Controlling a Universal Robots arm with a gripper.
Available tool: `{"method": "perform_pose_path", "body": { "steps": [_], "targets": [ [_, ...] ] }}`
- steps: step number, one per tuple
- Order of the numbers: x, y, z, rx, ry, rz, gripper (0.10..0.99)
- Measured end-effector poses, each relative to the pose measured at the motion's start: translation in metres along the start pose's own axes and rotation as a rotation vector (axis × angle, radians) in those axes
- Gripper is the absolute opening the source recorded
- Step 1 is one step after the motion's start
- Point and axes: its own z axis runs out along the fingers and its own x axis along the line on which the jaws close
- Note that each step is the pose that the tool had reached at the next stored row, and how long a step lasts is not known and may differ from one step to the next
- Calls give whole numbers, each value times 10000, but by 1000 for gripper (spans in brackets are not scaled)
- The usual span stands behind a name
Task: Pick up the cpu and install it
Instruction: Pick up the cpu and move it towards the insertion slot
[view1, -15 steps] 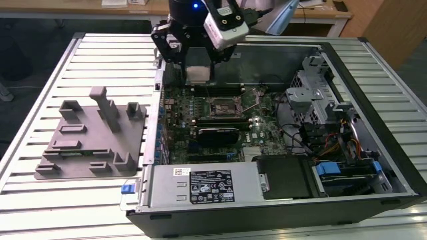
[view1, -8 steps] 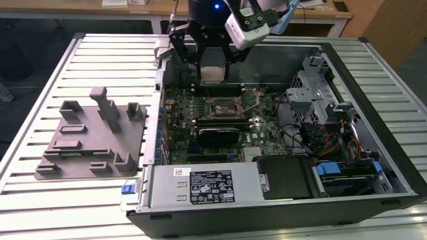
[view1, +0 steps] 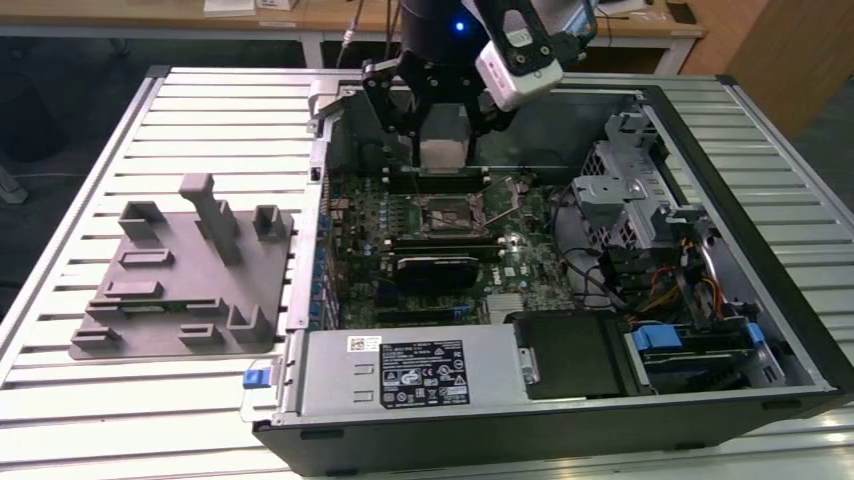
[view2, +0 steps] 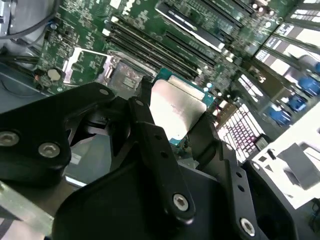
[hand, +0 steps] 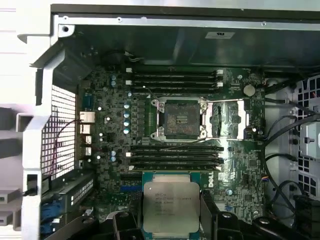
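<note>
One cpu (hand: 171, 207) is clamped by its edges in the closed gripper (hand: 171, 222), above the board (hand: 240, 160) and apart from the open socket (hand: 179, 119); a tilt, wrong orientation or offset on lowering would likely damage the socket.

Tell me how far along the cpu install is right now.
Pickup looks done: the gripper is shut on the cpu, held above the motherboard inside the open case. In hand: the cpu hangs short of the socket, not over it. Left: seating; the socket lies open and empty.
</note>
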Motion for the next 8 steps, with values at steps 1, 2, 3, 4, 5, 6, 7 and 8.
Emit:
{"method": "perform_pose_path", "body": {
  "steps": [1,2,3,4,5,6,7,8],
  "targets": [
    [-19,-1,18,0,0,-1,541],
    [-38,-1,37,1,1,-1,541],
    [-58,-2,56,0,0,-1,541],
    [-76,-3,75,1,1,-1,541],
    [-92,-3,93,1,1,0,541],
    [-107,-3,112,0,0,0,541],
    [-122,-4,131,0,0,0,541],
    [-136,-4,149,0,0,0,541]
  ]
}}
